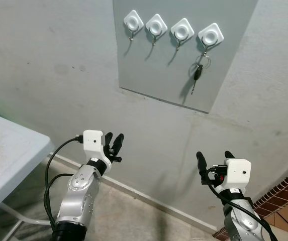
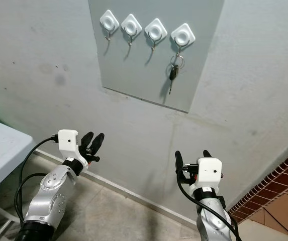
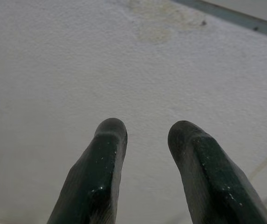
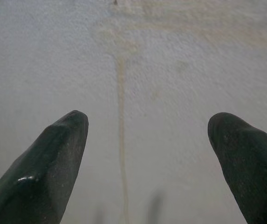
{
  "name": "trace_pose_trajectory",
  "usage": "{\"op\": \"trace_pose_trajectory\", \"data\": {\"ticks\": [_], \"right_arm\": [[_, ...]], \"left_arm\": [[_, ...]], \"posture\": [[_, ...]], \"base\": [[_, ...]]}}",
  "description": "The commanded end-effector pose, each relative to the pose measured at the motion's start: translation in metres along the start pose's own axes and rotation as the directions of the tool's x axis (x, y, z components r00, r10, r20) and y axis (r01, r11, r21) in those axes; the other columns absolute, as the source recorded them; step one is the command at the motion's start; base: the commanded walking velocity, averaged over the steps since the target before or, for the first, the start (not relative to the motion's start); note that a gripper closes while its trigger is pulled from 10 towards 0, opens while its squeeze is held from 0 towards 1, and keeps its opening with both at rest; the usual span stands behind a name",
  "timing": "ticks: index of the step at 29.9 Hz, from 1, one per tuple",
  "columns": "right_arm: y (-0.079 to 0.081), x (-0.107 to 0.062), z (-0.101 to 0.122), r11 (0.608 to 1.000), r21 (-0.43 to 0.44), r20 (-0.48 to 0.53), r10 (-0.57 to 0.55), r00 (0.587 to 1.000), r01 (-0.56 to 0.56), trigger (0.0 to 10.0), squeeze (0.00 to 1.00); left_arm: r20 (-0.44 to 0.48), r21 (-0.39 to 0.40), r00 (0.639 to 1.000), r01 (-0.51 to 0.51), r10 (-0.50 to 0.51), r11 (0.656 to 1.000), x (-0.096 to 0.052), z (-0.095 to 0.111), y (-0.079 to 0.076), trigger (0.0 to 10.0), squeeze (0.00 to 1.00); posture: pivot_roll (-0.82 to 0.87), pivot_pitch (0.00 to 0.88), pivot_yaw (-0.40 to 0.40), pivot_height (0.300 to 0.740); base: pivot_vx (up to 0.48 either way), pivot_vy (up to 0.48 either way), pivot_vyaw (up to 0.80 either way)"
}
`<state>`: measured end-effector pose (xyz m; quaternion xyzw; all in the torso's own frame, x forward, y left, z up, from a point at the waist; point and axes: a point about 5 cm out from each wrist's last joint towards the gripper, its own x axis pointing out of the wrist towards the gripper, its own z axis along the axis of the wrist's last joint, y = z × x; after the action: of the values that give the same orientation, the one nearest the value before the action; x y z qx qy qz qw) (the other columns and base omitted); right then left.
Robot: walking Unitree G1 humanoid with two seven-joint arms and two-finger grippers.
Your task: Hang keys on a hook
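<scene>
Nearest, the left gripper (image 1: pixel 113 141) is slightly parted and empty, the right gripper (image 1: pixel 213 159) wide apart and empty. The keys (image 1: pixel 198 72) hang on the rightmost hook (image 1: pixel 210 36), far up the wall. Hanging looks finished; next, pull away.

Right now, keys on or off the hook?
On. The keys hang from the rightmost hook on the grey board; both grippers sit low with open, empty jaws.

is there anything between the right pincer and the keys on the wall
Nothing visible. The keys hang from the rightmost hook on the grey panel. The right pincer is open, low and facing bare wall, with only open space between it and them.
</scene>
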<state>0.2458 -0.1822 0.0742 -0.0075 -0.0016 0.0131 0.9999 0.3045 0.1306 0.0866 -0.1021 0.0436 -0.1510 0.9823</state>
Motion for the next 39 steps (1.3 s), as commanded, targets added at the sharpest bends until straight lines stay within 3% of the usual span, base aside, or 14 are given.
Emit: {"op": "trace_pose_trajectory", "data": {"ticks": [1, 7, 39], "right_arm": [[0.002, 0.0033, 0.0065, 1.0, -0.012, 0.021, 0.018, 1.0, -0.017, 10.0, 0.0], [0.0043, 0.0023, 0.0037, 0.999, -0.002, 0.012, 0.034, 0.999, -0.034, 10.0, 0.0], [0.0033, 0.0074, 0.0105, 0.998, 0.004, 0.031, 0.065, 0.997, -0.066, 10.0, 0.0]], "left_arm": [[-0.008, 0.01, 1.0, 0.001, -0.001, 1.0, 0.0019, 0.0019, 0.0018, 10.0, 0.0], [0.002, 0.062, 1.0, 0.011, -0.012, 0.998, -0.0042, -0.0001, -0.0008, 10.0, 0.0], [0.018, 0.07, 1.0, 0.016, -0.018, 0.997, -0.0031, 0.0037, -0.0031, 10.0, 0.0]], "posture": [[0.04, 0.0, -0.007, 0.74], [0.05, 0.0, -0.012, 0.74], [0.06, 0.0, -0.022, 0.74]], "base": [[0.0, 0.0, 0.8], [0.0, 0.0, 0.8], [0.0, 0.0, 0.8]]}}
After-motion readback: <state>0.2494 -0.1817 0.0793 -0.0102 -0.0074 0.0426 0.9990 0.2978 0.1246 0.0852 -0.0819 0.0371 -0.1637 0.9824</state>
